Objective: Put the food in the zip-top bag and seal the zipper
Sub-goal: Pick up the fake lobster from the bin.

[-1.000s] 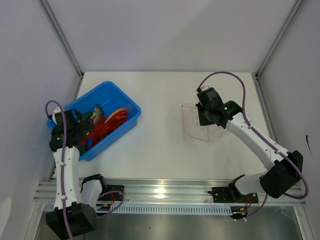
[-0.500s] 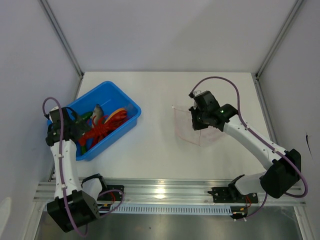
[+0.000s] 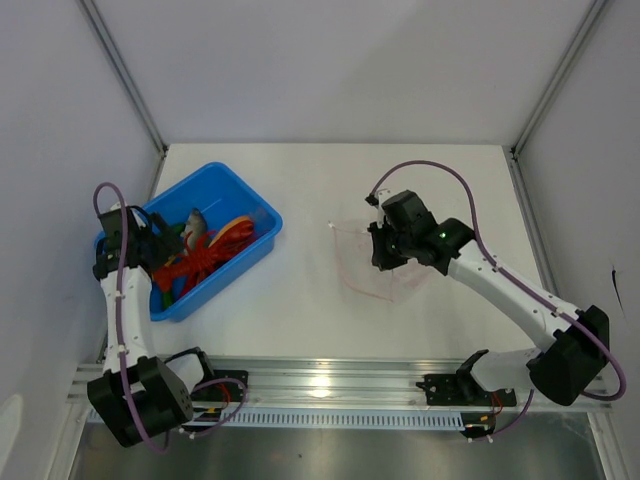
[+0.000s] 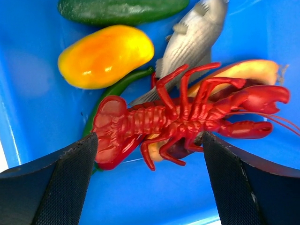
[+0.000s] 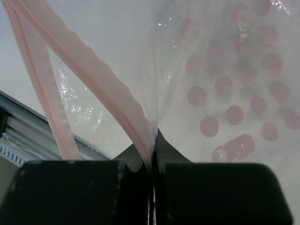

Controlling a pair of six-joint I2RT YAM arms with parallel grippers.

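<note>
Presently, the right gripper (image 5: 152, 157) is clamped shut on the zipper (image 5: 105, 86) of the zip-top bag (image 3: 362, 270), which sits right of centre on the table (image 3: 310, 190). The left gripper (image 4: 150, 180) hangs with jaws spread wide above the food (image 4: 105, 56), red lobster (image 4: 159, 119) uppermost, inside the blue bin (image 3: 222, 178), well apart from the bag.

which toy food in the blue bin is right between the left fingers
The red lobster: it spans the gap between the open left fingers, while the yellow piece, grey fish and green vegetable lie beyond.
</note>
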